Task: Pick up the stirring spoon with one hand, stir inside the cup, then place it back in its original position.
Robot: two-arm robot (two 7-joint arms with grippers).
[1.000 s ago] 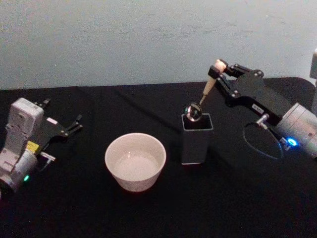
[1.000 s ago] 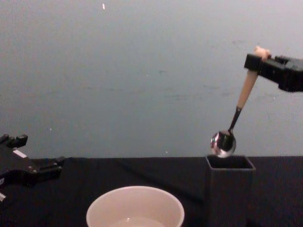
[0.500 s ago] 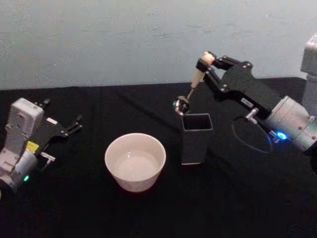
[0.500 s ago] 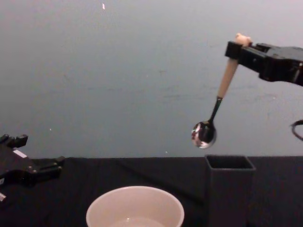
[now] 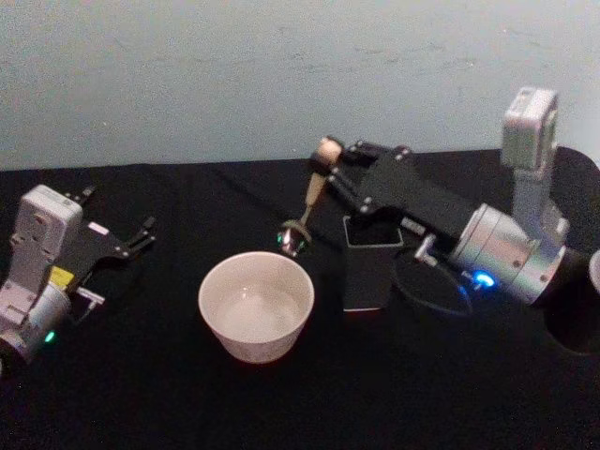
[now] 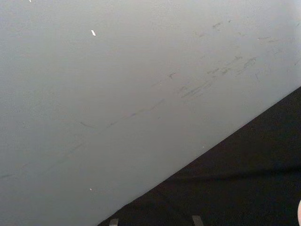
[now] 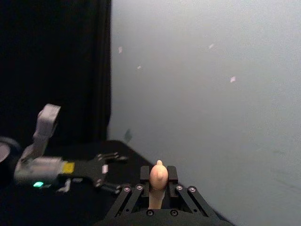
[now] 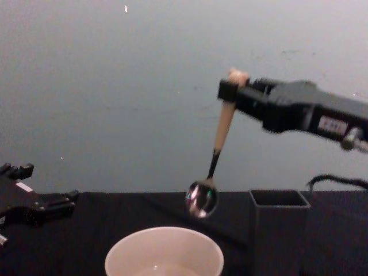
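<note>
The stirring spoon (image 5: 307, 208) is slim, with a tapered matte beige handle, a thin dark neck and a small mirror-bright metal bowl. It hangs in the air, tilted, with the bowl lowest. The right gripper (image 5: 330, 159), black and angular, has its fingers (image 7: 172, 175) closed on the very top of the handle, one on each side, and the rounded bear knob pokes up just past them. In the chest view the bowl sits just above the rim of the cup (image 8: 164, 231) without touching it, over the cup's right side and left of the holder (image 8: 279, 230). The cup is wide, round and cream-white, with smooth plain walls and a thin rim. The holder is a tall dark grey square tube with thin straight walls, standing just right of the cup on the black cloth table (image 5: 169, 403). The left gripper (image 5: 142, 234) rests at the far left with its fingers apart, holding nothing.
</note>
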